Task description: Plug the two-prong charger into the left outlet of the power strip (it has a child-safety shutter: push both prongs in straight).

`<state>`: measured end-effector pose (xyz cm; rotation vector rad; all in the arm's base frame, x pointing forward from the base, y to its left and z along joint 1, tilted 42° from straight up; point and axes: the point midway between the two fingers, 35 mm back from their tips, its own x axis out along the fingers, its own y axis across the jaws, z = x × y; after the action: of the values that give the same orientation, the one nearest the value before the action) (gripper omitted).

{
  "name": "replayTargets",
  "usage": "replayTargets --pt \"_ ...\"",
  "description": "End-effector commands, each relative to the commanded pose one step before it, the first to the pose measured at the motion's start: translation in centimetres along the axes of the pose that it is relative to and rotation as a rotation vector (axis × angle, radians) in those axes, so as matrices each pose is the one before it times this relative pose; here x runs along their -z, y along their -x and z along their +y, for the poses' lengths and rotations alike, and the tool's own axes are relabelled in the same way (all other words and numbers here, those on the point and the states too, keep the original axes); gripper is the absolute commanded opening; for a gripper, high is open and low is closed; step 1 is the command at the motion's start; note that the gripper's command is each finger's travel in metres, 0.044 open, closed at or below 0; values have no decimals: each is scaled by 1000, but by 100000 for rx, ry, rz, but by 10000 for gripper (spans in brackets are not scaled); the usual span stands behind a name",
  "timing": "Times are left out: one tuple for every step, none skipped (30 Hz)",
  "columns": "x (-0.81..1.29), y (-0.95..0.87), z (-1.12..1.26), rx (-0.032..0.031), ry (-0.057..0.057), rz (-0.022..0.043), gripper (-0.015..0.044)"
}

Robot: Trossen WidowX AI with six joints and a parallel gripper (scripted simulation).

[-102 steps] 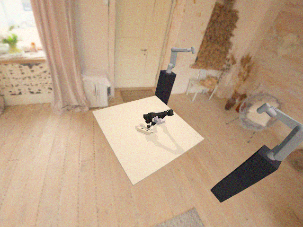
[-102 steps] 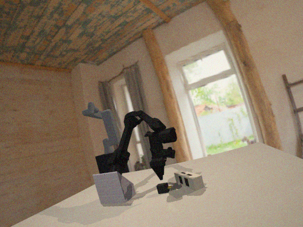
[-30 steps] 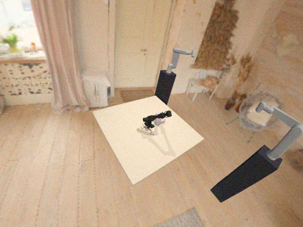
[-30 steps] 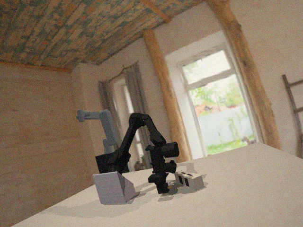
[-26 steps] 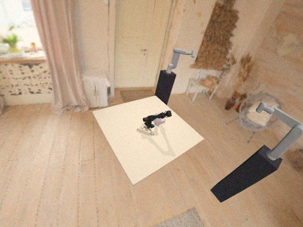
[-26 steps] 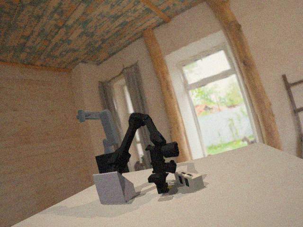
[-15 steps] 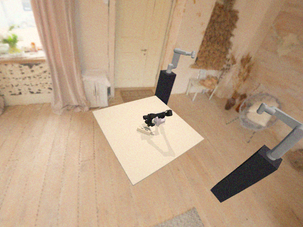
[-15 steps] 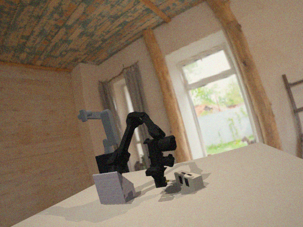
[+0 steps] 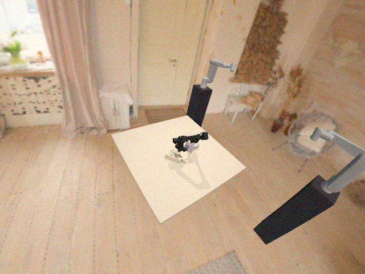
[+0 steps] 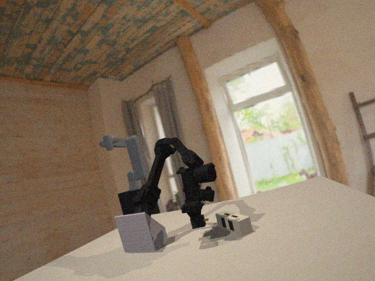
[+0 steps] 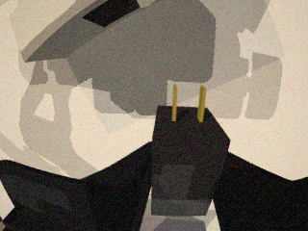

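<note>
The tool (image 9: 181,149) (image 10: 198,226) (image 11: 180,149) is clamped on the charger (image 10: 200,222) (image 11: 183,154), one finger to each side of the black body; there is only this one arm, so no nearer one to choose. Nearest of all, just beyond the fingertips in the wrist view, the two brass prongs stick out side by side, the charger's long axis running forward from between the fingers and the prongs pointing away from the tool. Farther out, past the prong tips and apart from them, the power strip (image 9: 174,157) (image 10: 242,226) (image 11: 53,45) sits on the bench (image 9: 165,191) (image 10: 272,250), ahead of the tool and off to the left in the wrist view, its near edge slanting across the line of the prongs. The coming move seems to turn on that slant: the charger probably needs to shift sideways and turn until both prongs face the left outlet squarely, then go straight in
</note>
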<state>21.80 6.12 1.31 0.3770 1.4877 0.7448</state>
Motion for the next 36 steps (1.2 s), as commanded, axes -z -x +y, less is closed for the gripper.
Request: replayTargets --pt "151 -871 -14 786 8993 584 0" --pt "-23 -210 8 183 2461 -24 0" --pt "-22 -209 10 179 2461 -23 0" --pt "-21 -208 12 175 2462 -23 0" --pt "-20 -207 13 170 2463 -22 0" --pt "-19 -206 15 166 2463 -22 0" --pt "-18 -205 17 162 2464 -22 0" --pt "-18 -205 19 158 2465 -22 0" --pt "-17 -204 20 154 2465 -22 0" --pt "-17 -203 22 150 2466 -22 0" --pt "-16 -202 24 146 2467 -22 0" --pt "-16 -201 26 142 2467 -23 0" --pt "-16 -200 28 138 2468 -24 0" --pt "-15 -199 30 134 2468 -24 0" --pt "-28 0 2 5 34 0 0" --pt "-54 1 2 9 67 0 0" --pt "-79 1 3 13 98 0 0" --pt "-104 2 4 17 129 -1 0" --pt "-130 2 5 20 162 -1 0" --pt "-153 2 6 23 190 -2 0" --pt "-162 1 7 23 202 -3 0" --pt "-164 1 7 22 203 -4 0" --pt "-159 1 7 20 196 -5 0" --pt "-159 1 7 19 196 -5 0" --pt "-159 1 8 18 196 -6 0" --pt "-159 1 8 17 196 -7 0" --pt "-159 0 8 15 197 -7 0" --pt "-159 0 9 14 197 -8 0" --pt "-159 -1 9 13 197 -9 0" --pt "-159 -1 10 12 197 -9 0" --pt "-159 -2 10 11 197 -10 0" --pt "-159 -2 11 10 197 -11 0" --pt "-160 -3 11 9 197 -11 0" --pt "-160 -3 12 8 197 -12 0" --pt "-160 -3 11 7 197 -12 0" --pt "-160 -4 12 6 197 -13 0"
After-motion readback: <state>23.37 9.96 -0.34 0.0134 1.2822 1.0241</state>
